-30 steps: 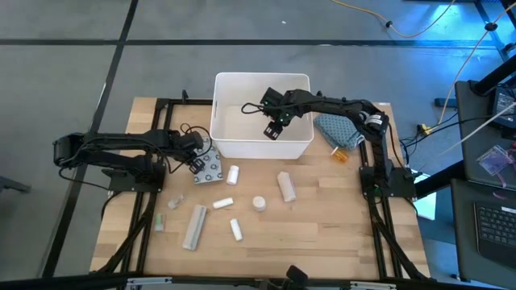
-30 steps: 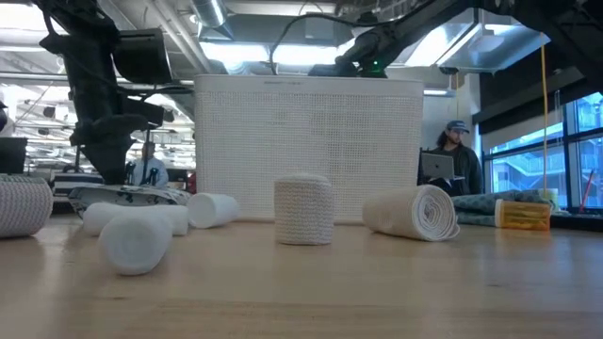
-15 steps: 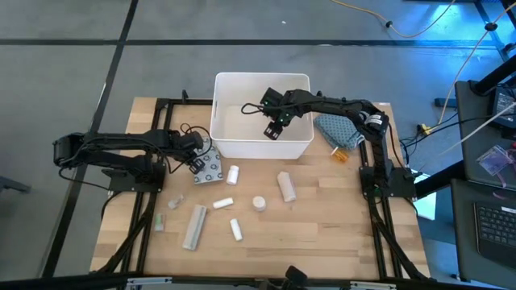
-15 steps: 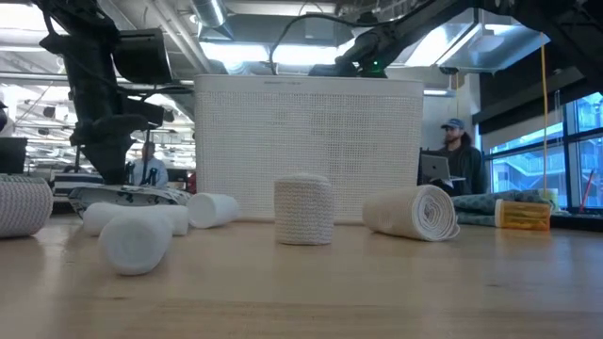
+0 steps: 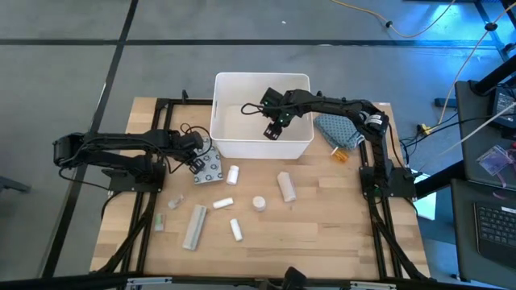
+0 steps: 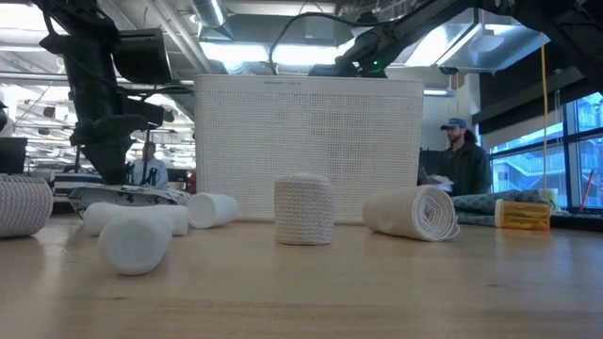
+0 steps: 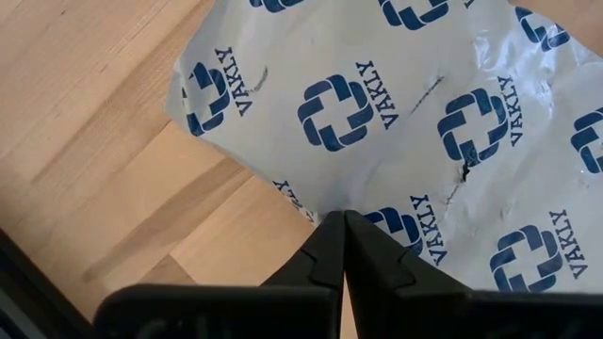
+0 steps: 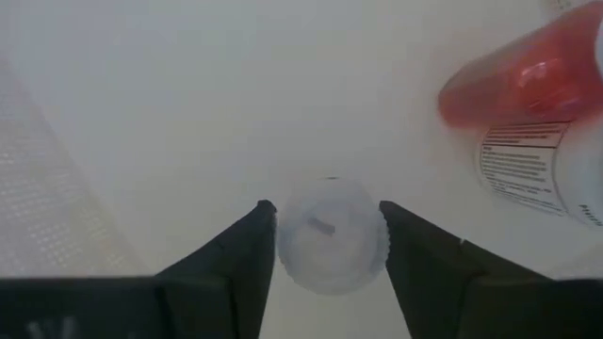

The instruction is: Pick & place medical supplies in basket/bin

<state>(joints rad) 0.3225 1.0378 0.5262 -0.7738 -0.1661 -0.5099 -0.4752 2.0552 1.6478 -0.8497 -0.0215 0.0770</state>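
The white bin [image 5: 222,89] stands at the far middle of the table. My right gripper [image 5: 274,129] reaches down into it and, in the right wrist view, is partly open around a white round bottle cap [image 8: 330,235]. A red bottle and a white one with a label [image 8: 528,85] lie on the bin floor beside it. My left gripper [image 5: 196,163] is shut at the edge of a flat silver packet with blue logos [image 7: 396,113], which lies on the table left of the bin. Several white and beige rolls [image 5: 233,174] [image 5: 286,186] and a long pale tube [image 5: 194,226] lie in front of the bin. My left gripper pinches the packet's edge [image 7: 316,209] between its two shut fingertips, coming steeply from above. The rest of the packet lies flat on the table. My right gripper has the white cap's two sides [image 8: 283,235] between its fingertips, pointing steeply down. The cap hides the bottle's body below it.
A blue-grey patterned cloth [image 5: 334,129] and a small orange bottle [image 5: 341,155] lie right of the bin. Two small pieces [image 5: 174,200] [image 5: 160,223] lie near the left frame rail. Bare wood runs along the table's near edge. People show beyond the table in the low view.
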